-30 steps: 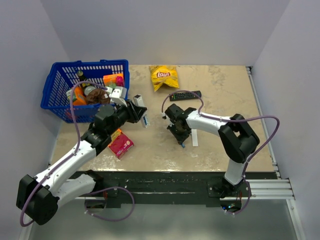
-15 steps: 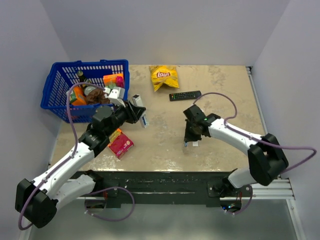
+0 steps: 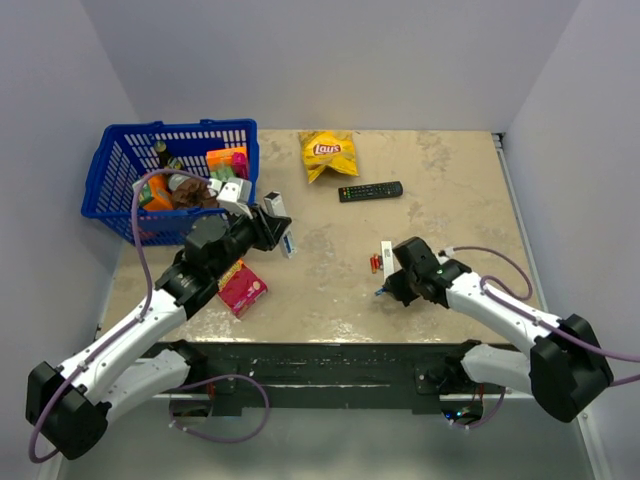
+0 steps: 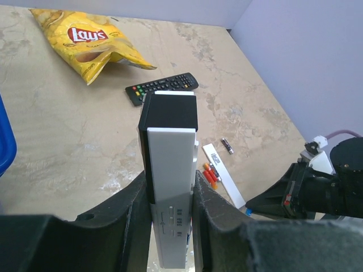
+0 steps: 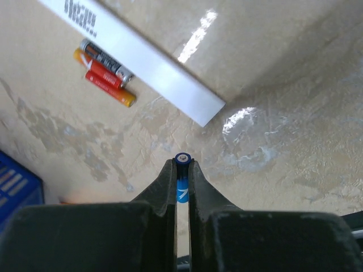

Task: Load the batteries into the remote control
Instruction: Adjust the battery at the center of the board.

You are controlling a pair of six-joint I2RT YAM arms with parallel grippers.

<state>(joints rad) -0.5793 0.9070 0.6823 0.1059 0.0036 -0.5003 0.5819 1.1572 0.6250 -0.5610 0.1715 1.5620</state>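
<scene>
Blue battery (image 5: 181, 190) pinched in the right hand (image 5: 181, 165); left hand (image 4: 170, 190) clamps the white, black-capped remote control (image 4: 169, 153); red-orange batteries (image 5: 105, 82) lie just beside the white strip (image 5: 142, 59).

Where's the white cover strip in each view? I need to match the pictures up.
Top external: strip lies right of the table's middle.
Left wrist: strip lies low and right of centre, below the black remote.
Right wrist: strip runs diagonally from the top left to the centre.
Shared landmark: the red batteries lying beside the strip.
</scene>
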